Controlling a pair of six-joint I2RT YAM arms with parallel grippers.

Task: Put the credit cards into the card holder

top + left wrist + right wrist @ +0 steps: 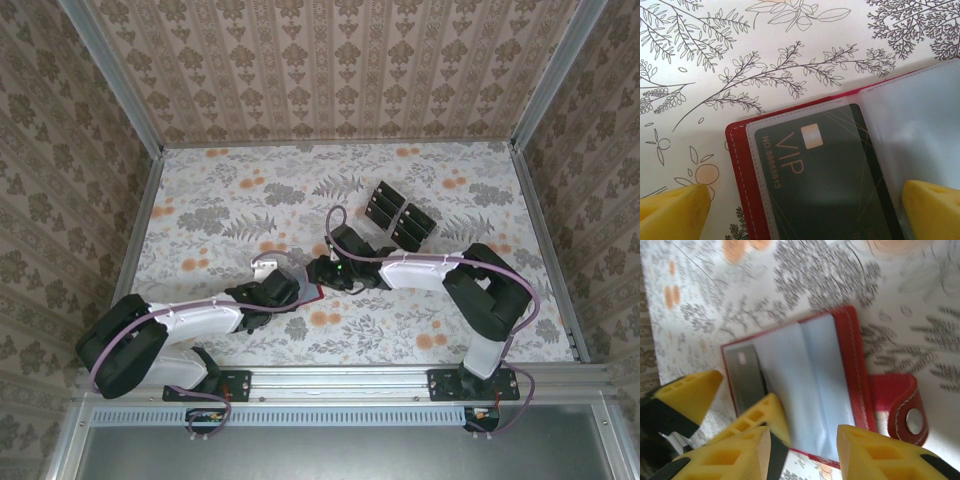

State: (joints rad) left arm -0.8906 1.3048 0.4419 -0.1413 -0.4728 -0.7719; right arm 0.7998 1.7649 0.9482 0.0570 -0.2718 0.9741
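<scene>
- The left gripper (806, 186) has its fingers spread wide, straddling the card holder (737, 170) and gripping nothing.
- The card holder lies open on the floral table (790, 30), with one VIP credit card (825, 180) under its clear sleeve (920, 130).
- The right gripper (804, 440) hangs over the card holder's edge beside the snap tab (902, 410), fingers parted and empty.
- The loose credit cards (398, 215) lie well right of the card holder.

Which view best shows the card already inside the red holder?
Left wrist: the VIP card sits close up under the clear sleeve of the red card holder, lettering and chip legible. Right wrist shows it as a blurred grey strip. In the top view it is too small to tell.
</scene>
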